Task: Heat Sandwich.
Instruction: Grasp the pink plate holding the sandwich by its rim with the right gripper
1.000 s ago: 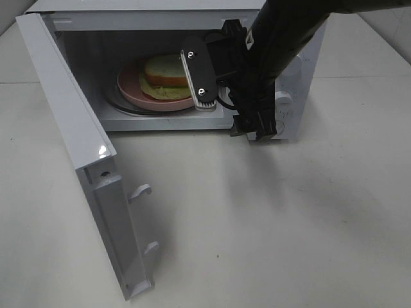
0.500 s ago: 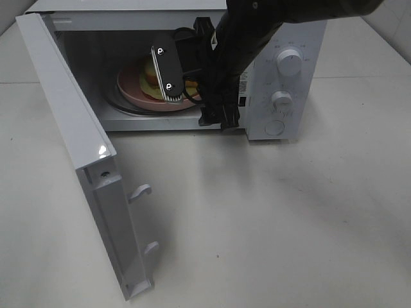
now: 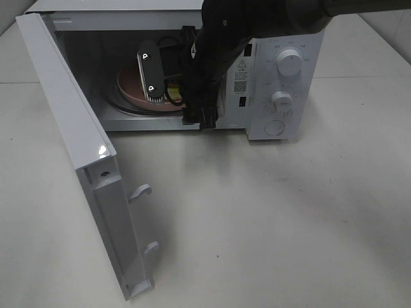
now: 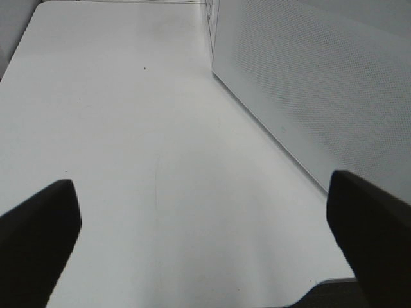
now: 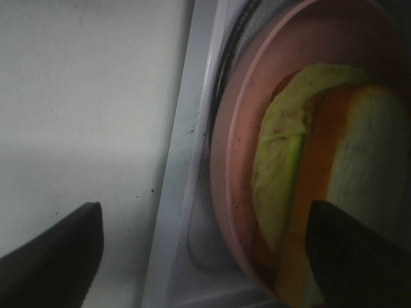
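While the right gripper [image 5: 205, 215] is spread wide, empty, the sandwich [image 5: 334, 186] is laid on the pink plate inside the microwave, filling facing the sill

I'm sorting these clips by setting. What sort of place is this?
Probably a lab or test bench rather than a home kitchen: a white microwave sits with its door open on a plain pale table, a sandwich on a pink plate inside, and a black robot arm reaches in.

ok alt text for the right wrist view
A small sandwich of pale bread, orange-yellow crust and green filling lies on a round pink plate inside the white microwave. The right gripper is open, its two dark fingertips wide apart.
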You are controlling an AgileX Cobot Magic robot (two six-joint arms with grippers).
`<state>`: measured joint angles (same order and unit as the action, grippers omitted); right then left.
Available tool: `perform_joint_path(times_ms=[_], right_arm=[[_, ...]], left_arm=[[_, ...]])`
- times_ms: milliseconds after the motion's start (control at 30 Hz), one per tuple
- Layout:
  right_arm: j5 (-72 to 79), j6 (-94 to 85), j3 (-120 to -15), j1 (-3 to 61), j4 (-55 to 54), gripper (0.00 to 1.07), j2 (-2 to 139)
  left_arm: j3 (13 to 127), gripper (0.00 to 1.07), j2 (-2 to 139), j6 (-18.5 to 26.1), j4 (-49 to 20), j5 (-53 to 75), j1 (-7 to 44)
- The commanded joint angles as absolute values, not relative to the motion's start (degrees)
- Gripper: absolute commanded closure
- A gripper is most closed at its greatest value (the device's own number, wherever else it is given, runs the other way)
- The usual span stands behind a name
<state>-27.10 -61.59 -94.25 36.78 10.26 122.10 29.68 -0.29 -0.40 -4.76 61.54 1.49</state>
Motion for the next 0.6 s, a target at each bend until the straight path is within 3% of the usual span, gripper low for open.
perform_joint_path(times_ms=[33, 600], right_arm=[[-27.10, -60.56, -96.49, 36.84, 10.03, 0.27, 124.10], [-29.91, -58.79, -105.37, 36.61, 10.03, 0.31, 132.81]], left_arm=[[29.62, 0.07, -1.15, -0.57, -5.21, 61.31, 1.26], [29.62, 0.07, -1.15, -0.57, -5.21, 61.31, 1.26]])
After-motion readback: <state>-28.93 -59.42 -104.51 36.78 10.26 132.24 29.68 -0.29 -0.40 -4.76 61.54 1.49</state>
